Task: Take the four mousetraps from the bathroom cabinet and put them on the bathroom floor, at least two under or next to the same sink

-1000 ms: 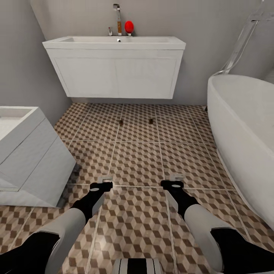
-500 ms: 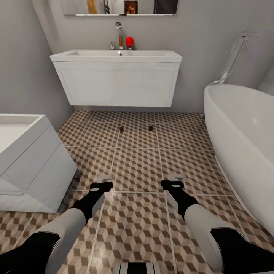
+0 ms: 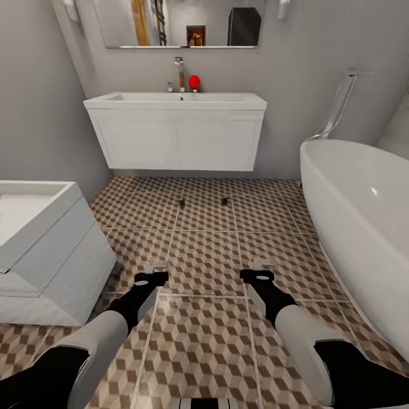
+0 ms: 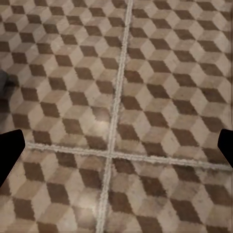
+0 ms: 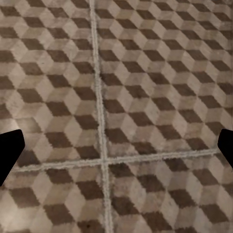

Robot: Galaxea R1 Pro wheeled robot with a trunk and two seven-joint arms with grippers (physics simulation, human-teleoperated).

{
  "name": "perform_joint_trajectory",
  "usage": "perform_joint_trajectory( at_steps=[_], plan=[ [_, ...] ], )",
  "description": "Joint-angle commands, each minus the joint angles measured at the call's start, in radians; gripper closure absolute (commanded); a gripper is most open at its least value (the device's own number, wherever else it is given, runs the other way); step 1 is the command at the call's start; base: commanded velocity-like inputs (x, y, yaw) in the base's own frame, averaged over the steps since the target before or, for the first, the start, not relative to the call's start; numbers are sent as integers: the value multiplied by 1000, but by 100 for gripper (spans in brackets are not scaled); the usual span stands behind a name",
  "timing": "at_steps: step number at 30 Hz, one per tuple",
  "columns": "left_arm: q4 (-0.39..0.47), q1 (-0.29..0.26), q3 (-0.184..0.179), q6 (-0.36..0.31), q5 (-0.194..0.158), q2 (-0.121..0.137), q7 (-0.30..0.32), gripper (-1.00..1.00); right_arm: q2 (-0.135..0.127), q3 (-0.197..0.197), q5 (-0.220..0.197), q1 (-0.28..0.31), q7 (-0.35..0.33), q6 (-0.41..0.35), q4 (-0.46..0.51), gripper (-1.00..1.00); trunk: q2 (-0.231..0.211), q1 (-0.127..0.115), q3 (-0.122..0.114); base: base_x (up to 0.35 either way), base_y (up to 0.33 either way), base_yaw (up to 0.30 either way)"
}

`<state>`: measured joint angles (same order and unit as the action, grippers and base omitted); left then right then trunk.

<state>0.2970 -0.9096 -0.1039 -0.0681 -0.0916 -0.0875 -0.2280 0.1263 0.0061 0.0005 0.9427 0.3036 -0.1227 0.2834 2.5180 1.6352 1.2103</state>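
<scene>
Nearest the camera, the left gripper and the right gripper are held low over the bathroom floor, pointing ahead. In each wrist view the dark fingertips are seen at opposite edges with only cube-patterned tile between them, so both sets of jaws are spread wide and nothing is held. Further on, two mousetraps are found lying on the tiles in front of the bathroom sink: one mousetrap towards the left, the other mousetrap near it towards the right, apart from each other and just short of the vanity's front edge. A white box-shaped fixture is seen at the left edge of the floor and a white bathtub along the right edge. Behind the basin, a chrome faucet and a red object stand at the back rim, under a mirror.
</scene>
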Motion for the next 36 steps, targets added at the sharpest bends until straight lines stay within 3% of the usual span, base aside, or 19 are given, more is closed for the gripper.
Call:
perform_joint_trajectory(
  at_steps=[1,36],
  plan=[
    [2,0,-9,-6,-10,0,-7,-100,0,1,0,0,4,-7,2,-100,0,-1,-3,0,0,0],
    [1,0,-8,-6,-11,1,-7,-100,-8,0,2,1,6,7,2,-100,-8,-16,-139,0,0,0]
  ],
)
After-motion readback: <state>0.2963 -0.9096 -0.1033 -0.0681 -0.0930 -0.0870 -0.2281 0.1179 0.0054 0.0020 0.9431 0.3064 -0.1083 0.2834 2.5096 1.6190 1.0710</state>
